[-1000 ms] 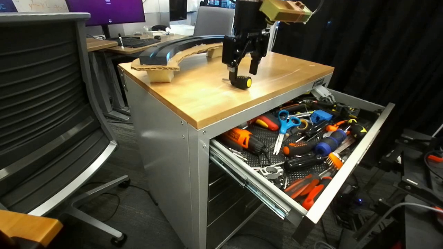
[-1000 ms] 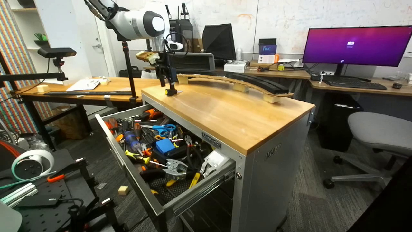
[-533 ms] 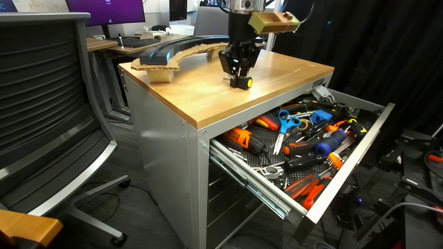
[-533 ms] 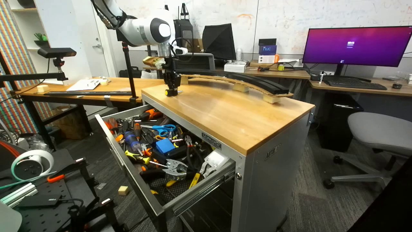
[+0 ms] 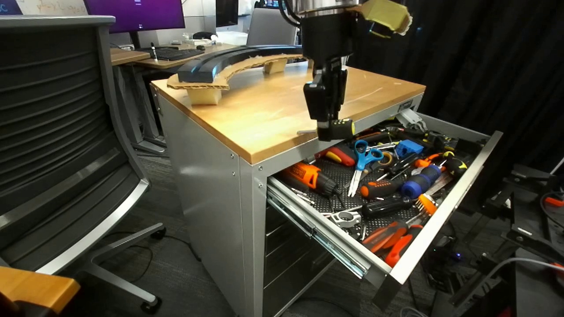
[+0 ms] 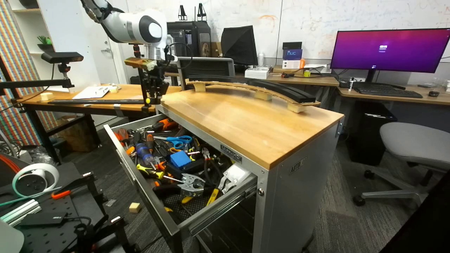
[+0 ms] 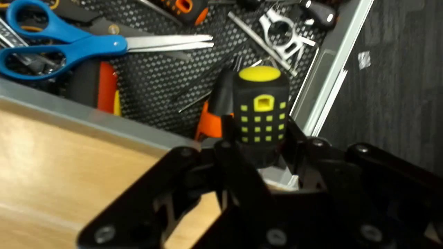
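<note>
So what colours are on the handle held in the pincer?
The handle is black with small yellow squares and a yellow end, clearest in the wrist view.

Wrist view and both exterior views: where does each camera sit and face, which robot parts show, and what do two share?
In an exterior view: off a corner of the cabinet, looking down across the drawer toward a black curtain; wrist and pincer show.
In an exterior view: off the cabinet's opposite end, facing the whiteboard; white arm and pincer show.
Wrist view: on the wrist, looking down past pincer and held tool into the drawer.
Shared: blue scissors, in both exterior views.
</note>
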Robot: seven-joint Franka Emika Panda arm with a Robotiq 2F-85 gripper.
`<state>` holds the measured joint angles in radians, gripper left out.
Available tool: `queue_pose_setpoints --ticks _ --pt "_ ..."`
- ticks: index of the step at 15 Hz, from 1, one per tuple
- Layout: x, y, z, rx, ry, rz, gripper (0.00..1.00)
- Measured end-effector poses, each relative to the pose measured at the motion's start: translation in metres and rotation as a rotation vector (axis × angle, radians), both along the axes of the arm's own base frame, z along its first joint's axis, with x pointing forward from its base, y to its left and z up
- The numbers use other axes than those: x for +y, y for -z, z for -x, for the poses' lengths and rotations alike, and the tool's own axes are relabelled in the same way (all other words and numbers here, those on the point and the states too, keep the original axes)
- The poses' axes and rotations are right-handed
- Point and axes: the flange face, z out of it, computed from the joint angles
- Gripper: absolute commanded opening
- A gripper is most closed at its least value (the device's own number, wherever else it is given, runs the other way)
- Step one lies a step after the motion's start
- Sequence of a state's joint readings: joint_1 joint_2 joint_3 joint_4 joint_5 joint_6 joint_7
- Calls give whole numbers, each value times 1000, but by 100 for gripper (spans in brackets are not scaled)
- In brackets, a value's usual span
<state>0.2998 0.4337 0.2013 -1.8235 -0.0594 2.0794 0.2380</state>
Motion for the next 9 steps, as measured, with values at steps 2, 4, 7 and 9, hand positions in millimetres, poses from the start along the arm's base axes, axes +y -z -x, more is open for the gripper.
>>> queue_pose_setpoints --ticks 2,4,7,9 --pt "18 1 28 50 -106 9 13" --pt "22 4 45 94 -175 57 13" --pt "9 6 44 108 -196 108 59" --pt "-4 7 37 100 -180 124 73"
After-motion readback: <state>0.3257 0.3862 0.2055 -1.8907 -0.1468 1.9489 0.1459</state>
